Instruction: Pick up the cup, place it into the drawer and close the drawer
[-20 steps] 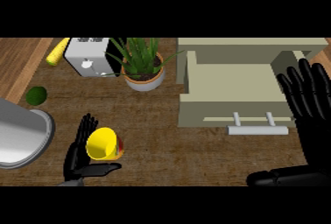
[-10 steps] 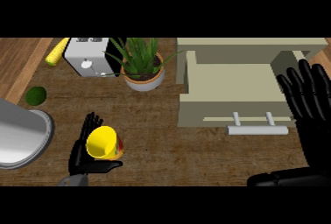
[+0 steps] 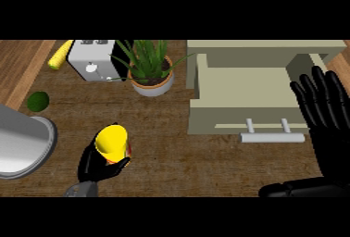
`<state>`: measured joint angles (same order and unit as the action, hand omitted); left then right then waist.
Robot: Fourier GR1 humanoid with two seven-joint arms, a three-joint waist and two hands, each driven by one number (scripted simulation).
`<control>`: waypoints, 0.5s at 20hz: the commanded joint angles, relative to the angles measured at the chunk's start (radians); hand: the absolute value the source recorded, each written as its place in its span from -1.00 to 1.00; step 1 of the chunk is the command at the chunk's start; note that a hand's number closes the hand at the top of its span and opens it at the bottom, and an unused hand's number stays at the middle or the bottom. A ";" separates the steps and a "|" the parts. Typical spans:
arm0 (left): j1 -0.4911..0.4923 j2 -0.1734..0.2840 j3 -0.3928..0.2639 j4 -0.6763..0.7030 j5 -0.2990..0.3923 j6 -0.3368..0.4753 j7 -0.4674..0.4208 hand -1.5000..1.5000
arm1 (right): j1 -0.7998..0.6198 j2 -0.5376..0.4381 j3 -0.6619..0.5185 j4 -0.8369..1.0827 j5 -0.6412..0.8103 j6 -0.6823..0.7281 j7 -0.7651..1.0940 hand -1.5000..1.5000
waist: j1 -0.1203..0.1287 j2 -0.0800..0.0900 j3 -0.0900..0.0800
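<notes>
Left hand (image 3: pixel 103 159): black, low at the near left, fingers and thumb curled round the yellow cup (image 3: pixel 112 140), thumb crossing its near side; a short piece of grey forearm shows below at the near edge. Right hand (image 3: pixel 322 104): black, at the right edge, fingers straight, spread and pointing far, palm flat and holding nothing; its dark thumb points leftward along the near edge.

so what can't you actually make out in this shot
- Cup, head view: lower part hidden by the left robot hand curled round it.
- Drawer: right side covered by the open right robot hand.
- Metal pot: cut off by the left edge.
- Toaster: partly behind plant leaves.
</notes>
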<state>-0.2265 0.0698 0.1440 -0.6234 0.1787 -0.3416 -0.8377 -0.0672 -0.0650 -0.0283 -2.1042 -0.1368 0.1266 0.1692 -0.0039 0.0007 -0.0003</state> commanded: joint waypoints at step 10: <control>-0.044 0.031 0.036 -0.002 0.018 0.020 -0.144 1.00 | -0.029 -0.017 -0.039 0.009 -0.019 -0.004 0.013 -1.00 | 0.002 -0.001 0.000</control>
<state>-0.2640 0.0875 0.1572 -0.5994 0.1754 -0.3044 -0.9226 -0.0971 -0.0860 -0.0643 -2.0868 -0.1564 0.1317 0.1774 -0.0043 0.0008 -0.0006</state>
